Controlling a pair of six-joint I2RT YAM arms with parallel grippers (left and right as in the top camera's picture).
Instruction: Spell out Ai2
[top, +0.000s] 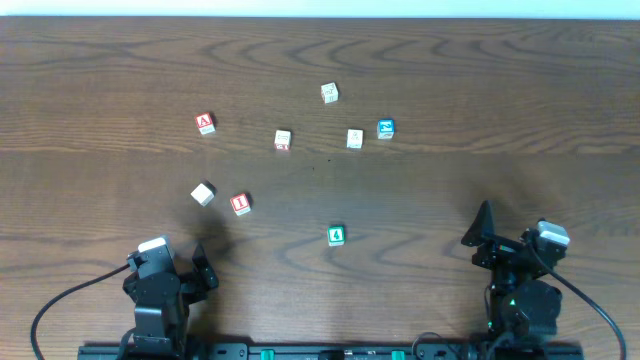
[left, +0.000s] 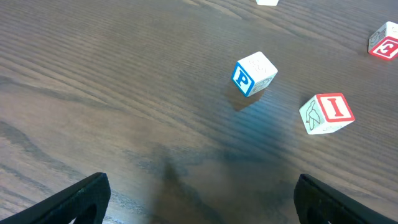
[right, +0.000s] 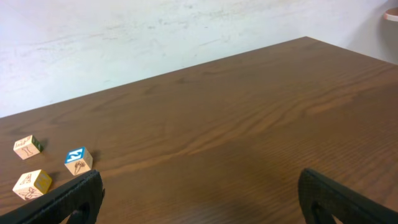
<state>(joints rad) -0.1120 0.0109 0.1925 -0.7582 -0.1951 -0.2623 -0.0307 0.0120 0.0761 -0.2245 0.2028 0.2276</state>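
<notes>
Overhead view, dark wood counter (top: 100, 60).
- Lower left: left end effector (left: 200, 193), fingers spread wide, holding nothing.
- Left of centre: white block (top: 203, 193), with a blue P on one face in the left wrist view. Red A block (top: 205, 123) is above it in the frame. Red I block (top: 240, 204) is near the white one, not touching.
- Centre: red-and-white block (top: 283, 139). Pale block (top: 330, 92), uppermost. Green block (top: 336, 235), lowest. Cream block (top: 354, 138).
- Right of centre: blue block (top: 385, 128), mark either 2 or Z, cannot tell.
- Lower right: right end effector (right: 199, 199), fingers spread, empty.
</notes>
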